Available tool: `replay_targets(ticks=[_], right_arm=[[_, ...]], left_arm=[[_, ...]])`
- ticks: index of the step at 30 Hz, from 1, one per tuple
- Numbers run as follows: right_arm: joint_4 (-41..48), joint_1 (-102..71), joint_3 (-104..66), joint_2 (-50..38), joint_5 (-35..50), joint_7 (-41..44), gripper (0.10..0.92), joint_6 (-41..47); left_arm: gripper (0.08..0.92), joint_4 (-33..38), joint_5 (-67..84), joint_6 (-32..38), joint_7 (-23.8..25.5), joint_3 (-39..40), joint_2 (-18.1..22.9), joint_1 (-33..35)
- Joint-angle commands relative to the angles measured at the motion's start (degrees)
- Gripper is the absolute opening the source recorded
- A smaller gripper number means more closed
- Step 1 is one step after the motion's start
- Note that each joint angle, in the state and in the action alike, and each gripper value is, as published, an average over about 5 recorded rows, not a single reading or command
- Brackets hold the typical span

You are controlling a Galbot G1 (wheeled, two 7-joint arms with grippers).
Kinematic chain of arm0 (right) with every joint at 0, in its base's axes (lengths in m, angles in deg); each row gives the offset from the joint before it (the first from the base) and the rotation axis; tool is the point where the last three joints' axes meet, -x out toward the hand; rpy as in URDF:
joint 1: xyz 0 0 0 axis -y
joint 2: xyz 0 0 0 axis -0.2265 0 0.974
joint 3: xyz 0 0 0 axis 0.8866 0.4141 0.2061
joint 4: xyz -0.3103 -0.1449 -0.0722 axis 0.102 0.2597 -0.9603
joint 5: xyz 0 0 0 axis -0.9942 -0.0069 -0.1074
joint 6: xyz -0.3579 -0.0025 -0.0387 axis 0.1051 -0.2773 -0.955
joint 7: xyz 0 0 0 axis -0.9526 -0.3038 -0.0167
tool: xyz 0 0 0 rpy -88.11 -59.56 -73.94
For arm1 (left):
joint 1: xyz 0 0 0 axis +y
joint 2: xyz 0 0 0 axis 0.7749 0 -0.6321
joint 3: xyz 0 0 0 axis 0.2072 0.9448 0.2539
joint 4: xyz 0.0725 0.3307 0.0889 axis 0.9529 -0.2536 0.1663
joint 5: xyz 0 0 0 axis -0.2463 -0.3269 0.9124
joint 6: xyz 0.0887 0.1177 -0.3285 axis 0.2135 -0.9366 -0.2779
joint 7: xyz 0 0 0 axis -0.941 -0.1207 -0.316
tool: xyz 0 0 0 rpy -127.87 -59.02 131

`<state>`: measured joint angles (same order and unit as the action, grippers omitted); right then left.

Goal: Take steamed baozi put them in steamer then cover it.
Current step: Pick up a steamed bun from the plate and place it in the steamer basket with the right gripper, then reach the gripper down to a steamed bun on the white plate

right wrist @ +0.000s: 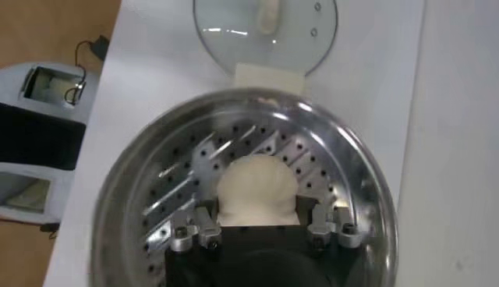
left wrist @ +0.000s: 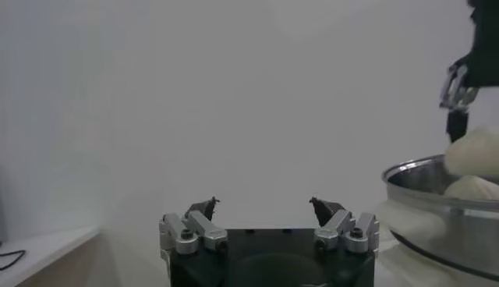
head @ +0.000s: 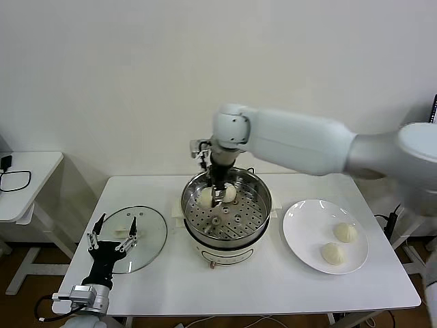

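The steamer (head: 257, 207) stands mid-table, a shiny steel pot on a cream base. My right gripper (head: 218, 196) reaches down into it and is shut on a steamed baozi (right wrist: 257, 186) just above the perforated tray (right wrist: 187, 175). Two baozi (head: 206, 198) (head: 229, 194) show beside the fingers in the head view, and I cannot tell there which one is held. Two more baozi (head: 345, 232) (head: 333, 253) lie on the white plate (head: 307, 225). The cover (head: 147, 229), a glass lid, lies flat left of the steamer. My left gripper (head: 115, 234) is open at the lid's near edge, holding nothing.
A small white side table (head: 27, 178) with a black cable stands at far left. The right arm's big white link (head: 300, 143) spans above the table's back right. The table's front edge (head: 239, 307) runs close below the steamer.
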<state>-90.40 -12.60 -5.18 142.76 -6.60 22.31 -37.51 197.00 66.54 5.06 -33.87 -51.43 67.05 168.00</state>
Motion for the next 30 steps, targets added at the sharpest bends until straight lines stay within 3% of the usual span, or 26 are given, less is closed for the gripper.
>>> replay_targets(ticks=[1, 8, 15, 23, 30], right_arm=[[7.71, -5.34, -1.21, 6.62, -3.50, 0.06, 0.670, 0.00], [7.02, -5.67, -0.69, 5.72, -3.86, 0.15, 0.682, -0.02], [1.88, -2.47, -0.96, 0.13, -2.35, 0.37, 0.810, 0.14], [-12.48, 7.35, -2.00, -20.38, 0.03, 3.28, 0.823, -2.09], [-20.79, 11.80, 0.03, -39.52, -3.99, 8.85, 0.823, -9.02]], left_arm=[[0.823, -0.23, 0.04, -0.01, 0.05, -0.26, -0.06, -0.01], [0.823, -0.49, 0.05, 0.04, 0.13, -0.22, -0.03, -0.10], [0.823, -1.06, 0.05, 0.11, 0.23, -0.17, 0.05, -0.13], [0.823, -0.56, 0.01, -0.12, 0.16, 0.92, -0.09, -0.31], [0.823, -0.75, -0.02, -0.16, 0.16, 1.01, -0.63, -0.40]])
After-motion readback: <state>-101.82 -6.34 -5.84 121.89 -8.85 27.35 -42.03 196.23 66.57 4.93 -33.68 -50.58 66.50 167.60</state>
